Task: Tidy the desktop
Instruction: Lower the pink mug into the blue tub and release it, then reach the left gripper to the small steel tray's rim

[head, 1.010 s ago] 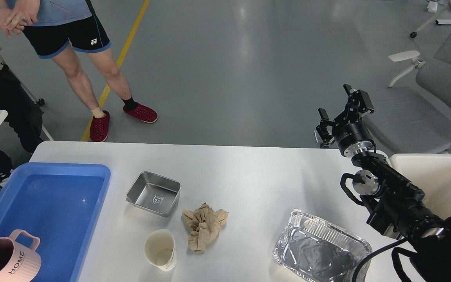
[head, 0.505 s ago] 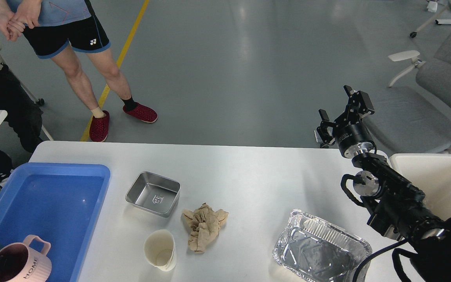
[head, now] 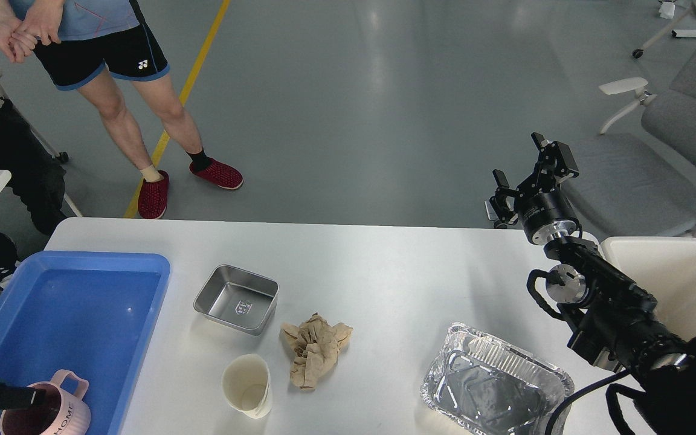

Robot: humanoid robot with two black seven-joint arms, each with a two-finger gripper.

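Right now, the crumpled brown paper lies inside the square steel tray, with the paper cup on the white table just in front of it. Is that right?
Not quite. The head view shows the crumpled brown paper lying on the bare white desktop, beside the square steel tray and not in it; that tray holds nothing. The paper cup does stand on the table near it.

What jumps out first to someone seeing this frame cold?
Probably the big blue tray on the left of the white desktop, with a pink mug over its near corner. Next, the right pincer raised open past the far edge. Loose clutter sits mid-table: a steel pan, crumpled brown paper, a paper cup and a foil tray.
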